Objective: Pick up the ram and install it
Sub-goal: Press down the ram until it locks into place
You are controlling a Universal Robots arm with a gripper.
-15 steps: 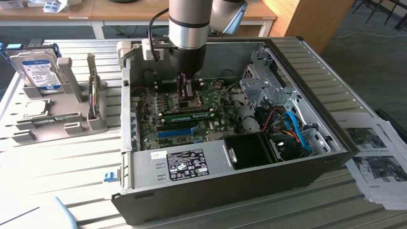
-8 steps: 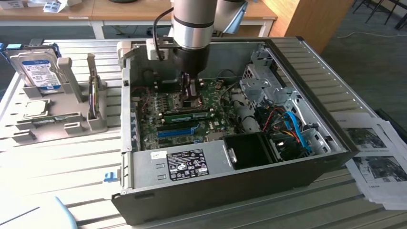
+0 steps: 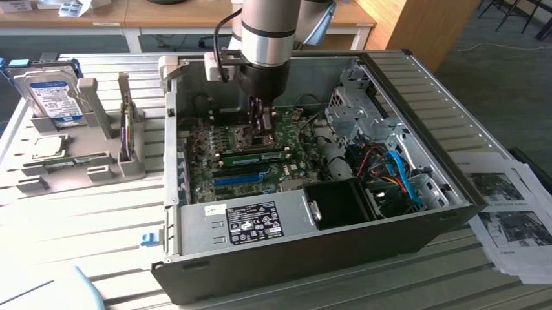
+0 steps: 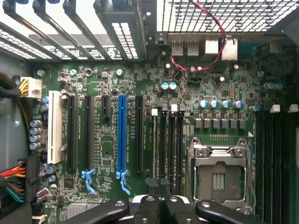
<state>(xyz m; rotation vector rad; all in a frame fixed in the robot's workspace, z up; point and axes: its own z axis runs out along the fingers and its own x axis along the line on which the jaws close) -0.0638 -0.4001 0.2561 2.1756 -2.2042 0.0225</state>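
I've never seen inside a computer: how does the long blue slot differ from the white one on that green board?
The blue slot is bright blue, the white slot plain white. The blue slot runs longer than the white slot. The blue slot ends in a blue clip; the white slot shows none. Both lie parallel on the green board.

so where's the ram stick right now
In the exterior view a ram lies seated on the motherboard inside the open case, just below the shut gripper and above the blue slot.
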